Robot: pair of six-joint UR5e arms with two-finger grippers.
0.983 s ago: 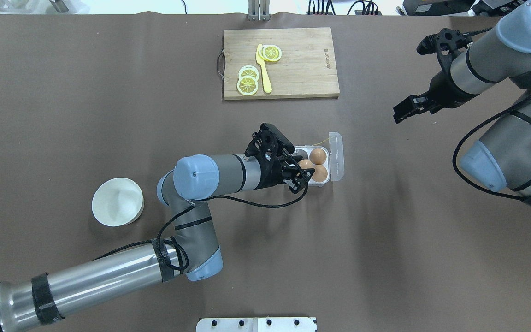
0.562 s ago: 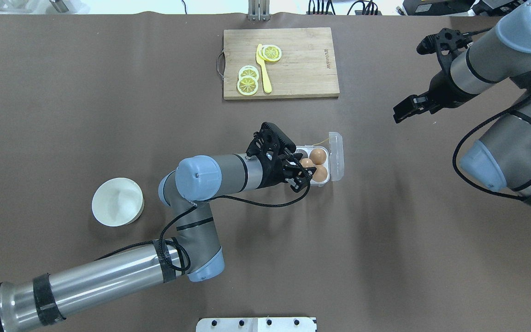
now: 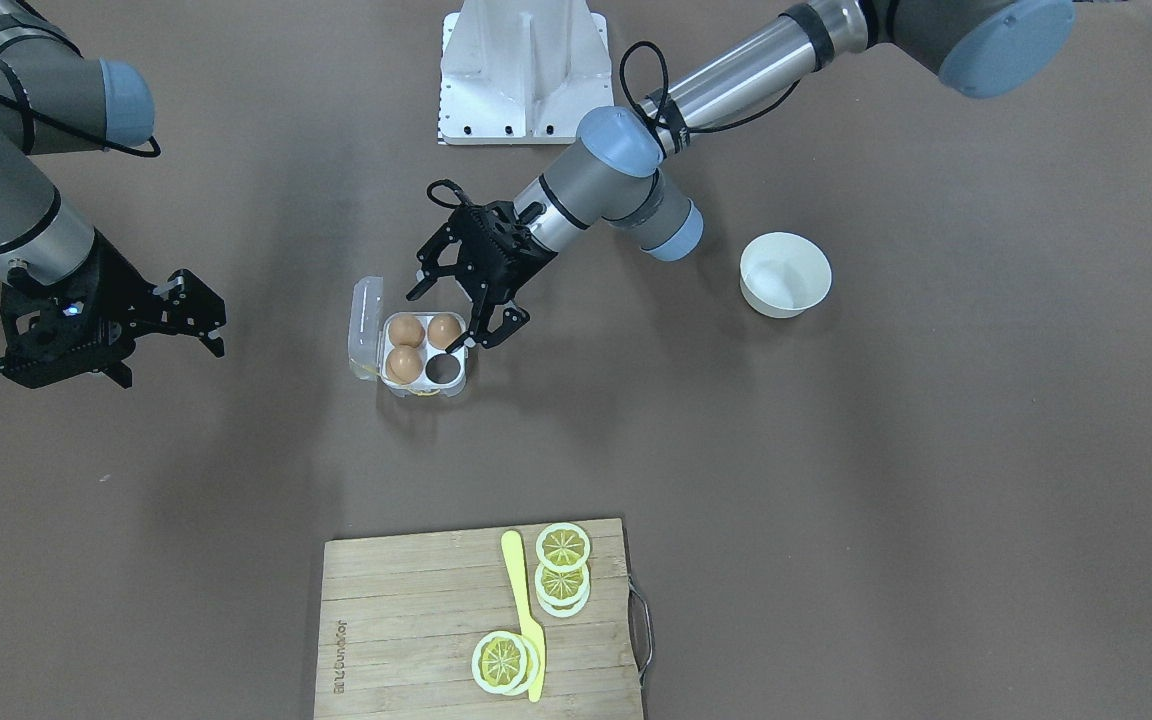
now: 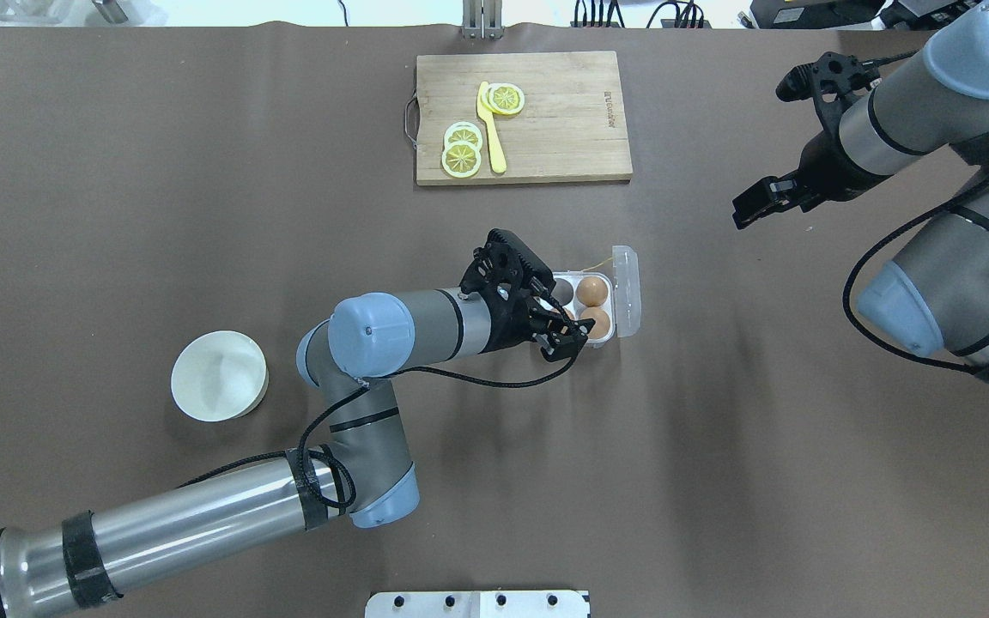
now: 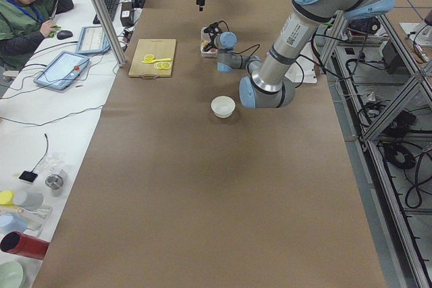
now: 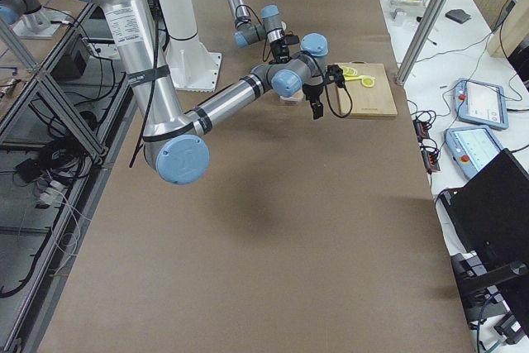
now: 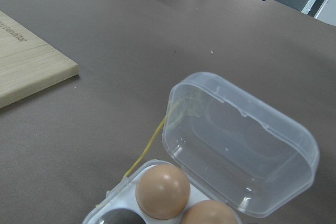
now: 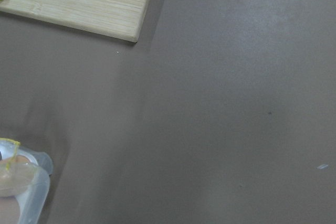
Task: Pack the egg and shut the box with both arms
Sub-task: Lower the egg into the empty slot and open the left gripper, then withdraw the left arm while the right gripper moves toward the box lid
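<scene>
It was a robotics lab. A long table (image 5: 202, 200) wrapped in brown paper ran down the room. Two silver industrial arms, the left arm (image 4: 203, 506) and the right arm (image 4: 932, 103), reached over it from either side of a white metal stand (image 3: 521, 70). An aluminium post (image 5: 102, 15) and coils of black cable (image 5: 405, 156) flanked the table. An operator (image 5: 27, 5) sat at a white desk (image 5: 34, 119) with control tablets (image 5: 59, 70), and a laptop (image 6: 496, 196) stood nearby.
</scene>
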